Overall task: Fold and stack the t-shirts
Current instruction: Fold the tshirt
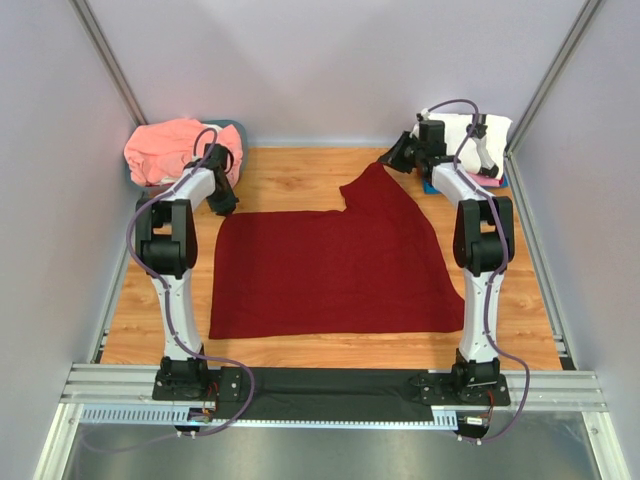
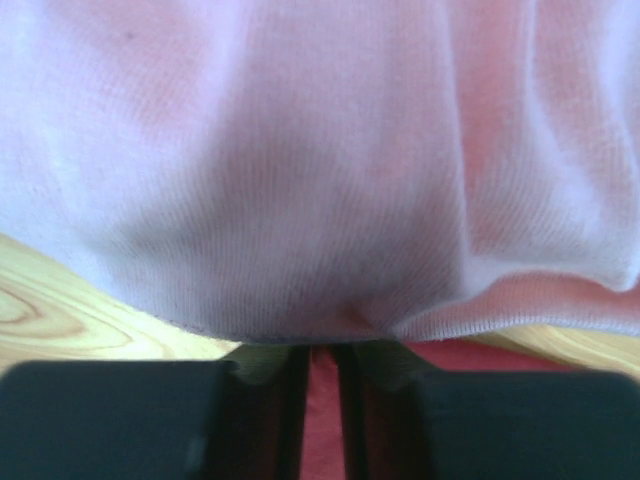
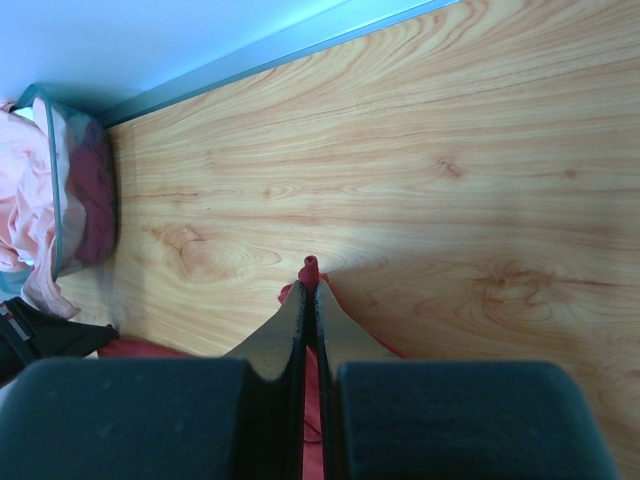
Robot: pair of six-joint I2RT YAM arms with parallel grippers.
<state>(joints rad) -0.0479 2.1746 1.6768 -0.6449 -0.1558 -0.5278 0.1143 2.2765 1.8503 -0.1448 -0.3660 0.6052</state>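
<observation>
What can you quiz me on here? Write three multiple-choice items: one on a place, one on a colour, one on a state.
1. Where does the pink shirt lie?
A) far left corner
B) far right corner
C) middle of the table

2. What colour is the shirt spread flat on the table?
A) white
B) blue
C) dark red

3. How is the right pincer?
A) wide open
B) shut on the red shirt
C) shut on nothing

Answers:
1 A: the top view shows it heaped in the far left corner.
2 C: the wide cloth lying mid-table is dark red.
3 B: in the right wrist view, red cloth pokes out between its closed fingers.
</observation>
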